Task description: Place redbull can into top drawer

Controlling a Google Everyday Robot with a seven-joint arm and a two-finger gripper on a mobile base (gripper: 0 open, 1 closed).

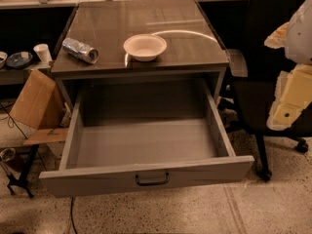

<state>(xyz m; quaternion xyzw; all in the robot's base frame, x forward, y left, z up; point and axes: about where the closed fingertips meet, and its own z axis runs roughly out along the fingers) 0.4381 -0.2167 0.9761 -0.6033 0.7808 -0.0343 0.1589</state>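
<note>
The robot's cream-and-white end effector [288,101] hangs at the far right edge of the scene, in front of a black office chair [261,57] and well apart from the table [146,18]. Whether it is wide or narrow cannot be told from here, and it holds nothing that can be seen.

To its left, the drawer [146,174] stands pulled fully out toward the near side, its grey inside in plain view. A small dark handle [152,180] sits at the centre of its flat front panel.

Above and behind the drawer, a white bowl [145,47] rests upright near the table's front edge, a little right of the middle. The can [80,50] lies on its side at the table's near left corner, with its silver end facing near and right. It is apart from the bowl and outside the drawer.

Further left, off the table, a white cup [43,52] stands on a low shelf beside a dark dish [19,59]. Below them, a sheet of brown cardboard [36,101] leans against the table's left side, over a speckled floor [195,213].
</note>
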